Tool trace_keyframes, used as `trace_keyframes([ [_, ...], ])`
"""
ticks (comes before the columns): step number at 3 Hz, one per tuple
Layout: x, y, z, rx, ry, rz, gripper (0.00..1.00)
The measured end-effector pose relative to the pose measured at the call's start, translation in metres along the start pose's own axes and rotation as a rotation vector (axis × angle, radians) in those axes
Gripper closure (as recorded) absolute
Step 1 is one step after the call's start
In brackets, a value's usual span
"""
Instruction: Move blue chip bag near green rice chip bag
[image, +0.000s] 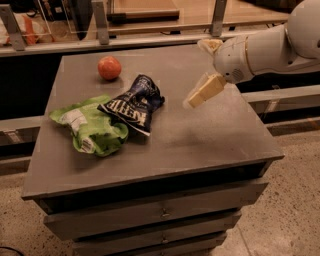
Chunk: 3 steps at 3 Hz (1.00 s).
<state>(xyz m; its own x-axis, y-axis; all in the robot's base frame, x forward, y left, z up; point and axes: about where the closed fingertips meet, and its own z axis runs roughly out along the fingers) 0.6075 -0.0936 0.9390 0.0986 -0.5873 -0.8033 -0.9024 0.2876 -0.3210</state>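
Blue chip bag (134, 102) overlaps green bag (92, 127), left of end effector (198, 74).

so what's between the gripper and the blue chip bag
Nothing. In the camera view, only bare tabletop lies between the blue chip bag and the open, empty gripper, which hovers above the table toward the picture's right.

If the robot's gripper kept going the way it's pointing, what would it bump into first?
Probably the blue bag. The open gripper hangs over the table's right side, pointing left and slightly down toward it. Depth is hard to judge, so it might touch bare table first.
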Motion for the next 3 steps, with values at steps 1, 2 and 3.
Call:
trace_keyframes([
  [1,0.008,-0.015,-0.016,0.121,-0.001,0.034,0.0],
  [2,0.016,-0.027,-0.027,0.224,0.031,0.061,0.0],
  [3,0.015,-0.03,-0.027,0.236,0.029,0.061,0.0],
])
